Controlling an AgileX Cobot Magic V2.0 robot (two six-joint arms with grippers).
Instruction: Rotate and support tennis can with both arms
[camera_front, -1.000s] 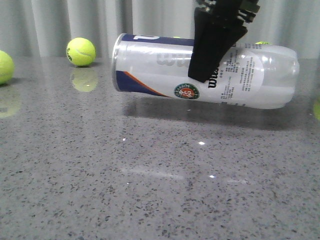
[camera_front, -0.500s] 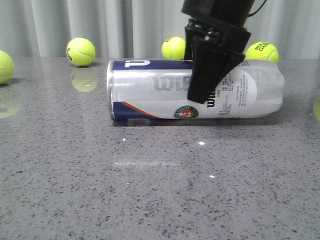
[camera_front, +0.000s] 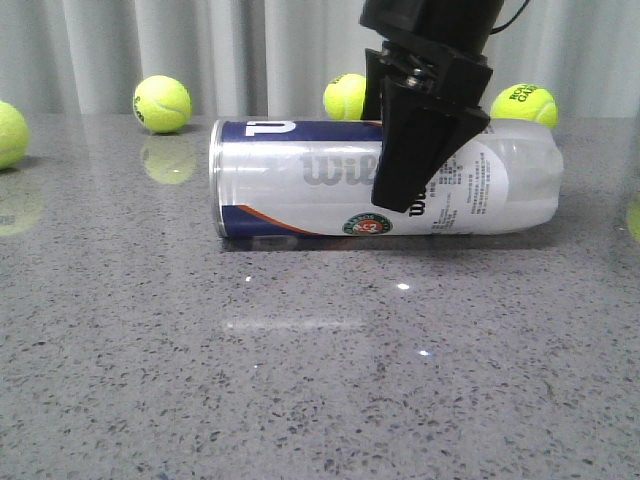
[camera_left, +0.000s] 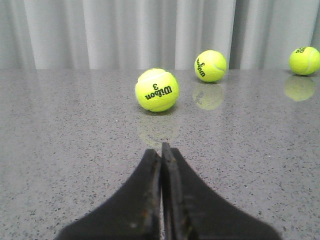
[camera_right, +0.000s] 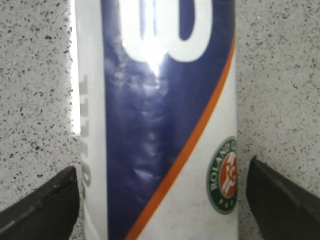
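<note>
The tennis can (camera_front: 300, 180) lies on its side on the grey table, silver rim to the left, clear end to the right. My right gripper (camera_front: 405, 190) comes down over its middle, one black finger (camera_front: 415, 150) in front of it. In the right wrist view the can (camera_right: 160, 100) fills the gap and the fingers stand either side, slightly apart from it: my right gripper (camera_right: 161, 170) is open. My left gripper (camera_left: 161, 147) is shut and empty, low over the table, and does not show in the front view.
Yellow-green tennis balls stand behind the can (camera_front: 347, 96) (camera_front: 524, 104), at far left (camera_front: 161, 103) and at the left edge (camera_front: 8, 133). In the left wrist view a Wilson ball (camera_left: 157, 89) lies ahead of the fingers, two more (camera_left: 210, 65) (camera_left: 304, 60) beyond. Grey curtain behind.
The can came down from a tilted hold above the table to lie flat on it, then slid slightly left. The right gripper lowered with it.
</note>
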